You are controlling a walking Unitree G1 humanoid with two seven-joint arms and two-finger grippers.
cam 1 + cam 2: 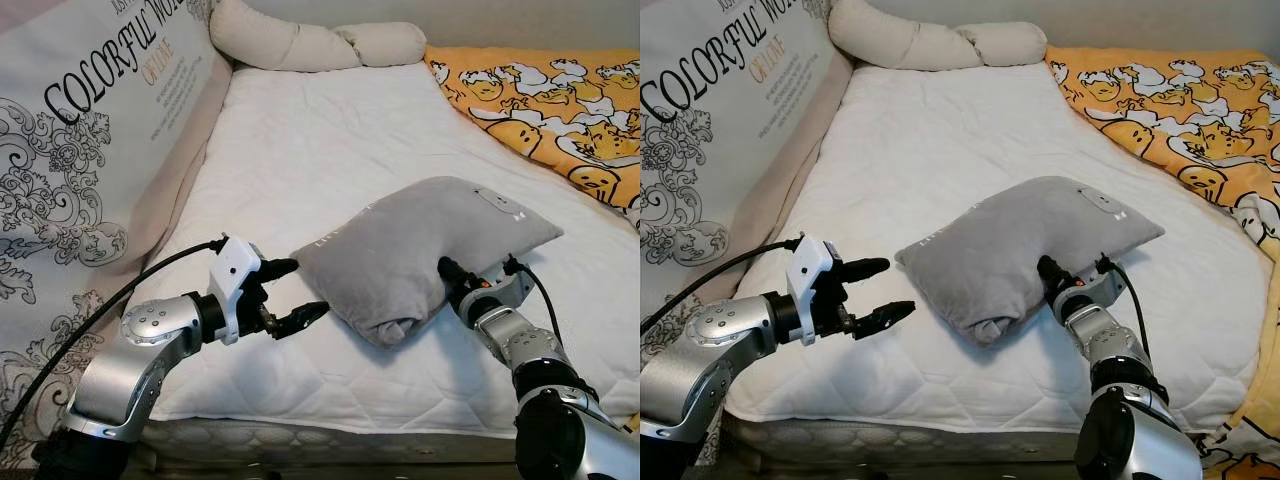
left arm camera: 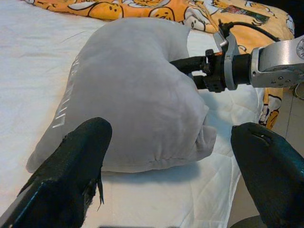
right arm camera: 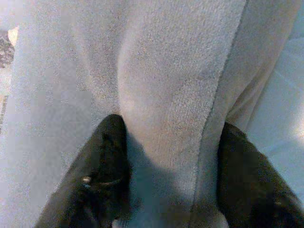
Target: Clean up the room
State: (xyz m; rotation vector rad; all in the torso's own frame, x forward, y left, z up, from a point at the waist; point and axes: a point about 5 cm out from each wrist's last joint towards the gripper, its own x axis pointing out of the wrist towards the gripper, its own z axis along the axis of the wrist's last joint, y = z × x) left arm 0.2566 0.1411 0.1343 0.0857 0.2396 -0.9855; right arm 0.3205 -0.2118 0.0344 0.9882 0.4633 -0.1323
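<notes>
- Gripping the grey pillow [image 1: 420,250], your right pincer [image 3: 166,190] has its 2 fingers clamped on a fold.
- Your left pincer [image 1: 290,292] hangs spread apart just beside the pillow.
- That pillow lies on the white bed [image 1: 330,130].

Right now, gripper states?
Left gripper: open, beside the grey pillow, not touching.
Right gripper: shut on the pillow's edge.
</notes>
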